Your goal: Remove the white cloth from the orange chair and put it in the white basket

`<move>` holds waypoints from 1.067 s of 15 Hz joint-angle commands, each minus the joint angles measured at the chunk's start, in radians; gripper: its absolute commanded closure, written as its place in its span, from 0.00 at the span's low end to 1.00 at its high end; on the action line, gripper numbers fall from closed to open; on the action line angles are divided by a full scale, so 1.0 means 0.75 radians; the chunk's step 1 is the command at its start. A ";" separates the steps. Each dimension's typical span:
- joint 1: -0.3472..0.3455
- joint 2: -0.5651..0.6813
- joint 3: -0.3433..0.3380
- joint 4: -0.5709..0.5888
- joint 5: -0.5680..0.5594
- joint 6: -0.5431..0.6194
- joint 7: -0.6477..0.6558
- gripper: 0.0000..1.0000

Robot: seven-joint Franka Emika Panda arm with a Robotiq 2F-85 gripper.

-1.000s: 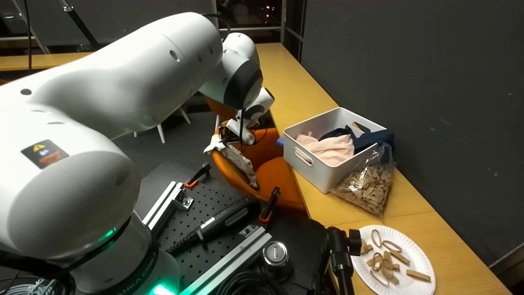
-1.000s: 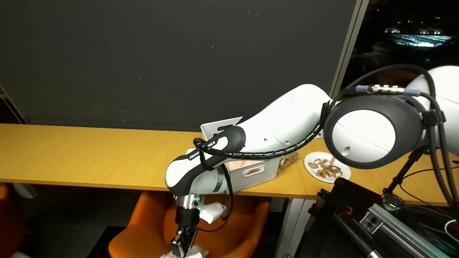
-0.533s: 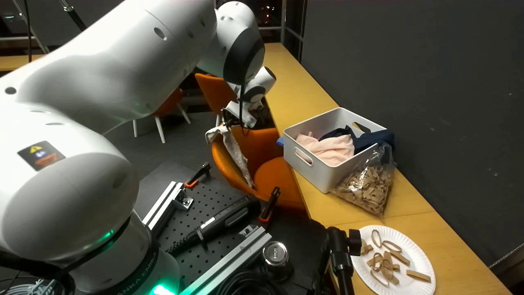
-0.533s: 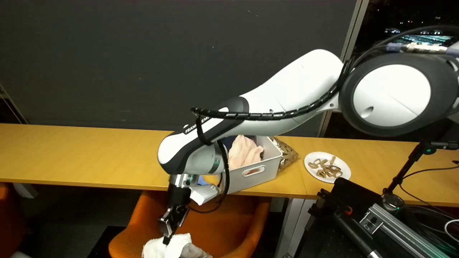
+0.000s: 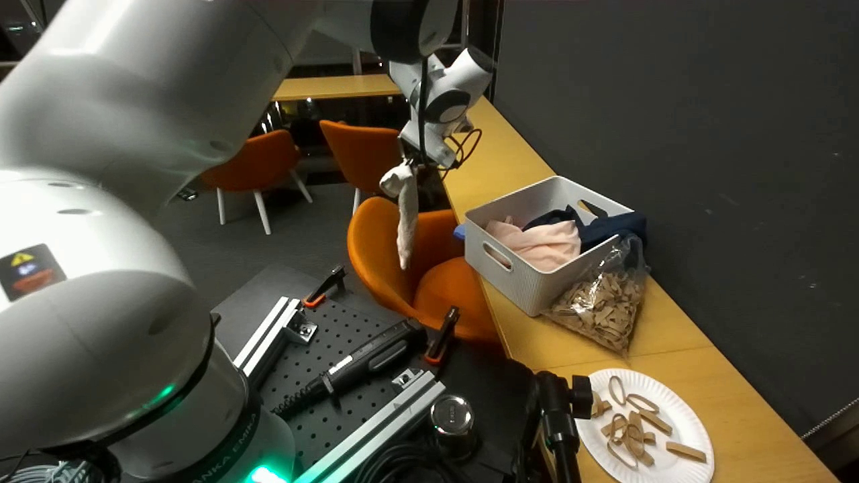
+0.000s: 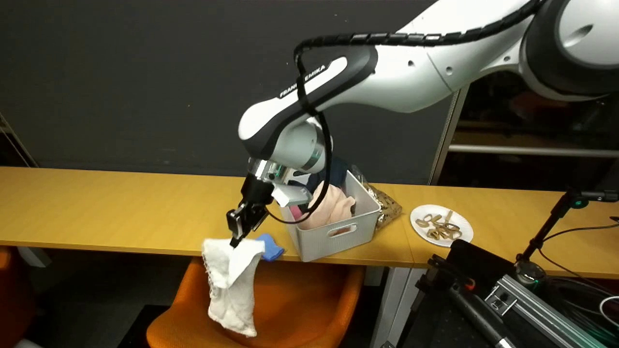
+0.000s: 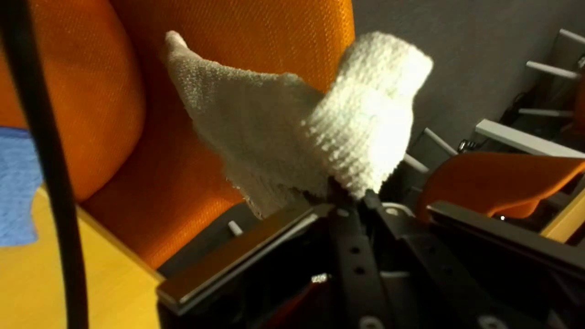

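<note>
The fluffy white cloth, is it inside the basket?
No, the white cloth hangs from the tool above the orange chair, outside the white basket.

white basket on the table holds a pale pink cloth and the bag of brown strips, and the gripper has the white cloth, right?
No: the bag of brown strips sits on the table, outside the white basket, as both exterior views show. The rest holds: the pale pink cloth is in the white basket and the gripper has the white cloth.
</note>
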 commanded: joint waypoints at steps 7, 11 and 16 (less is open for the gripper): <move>-0.196 -0.267 -0.108 -0.039 0.135 0.065 0.059 0.98; -0.257 -0.241 -0.178 0.034 0.167 0.044 0.090 0.98; -0.340 -0.204 -0.236 0.064 0.239 0.061 0.105 0.98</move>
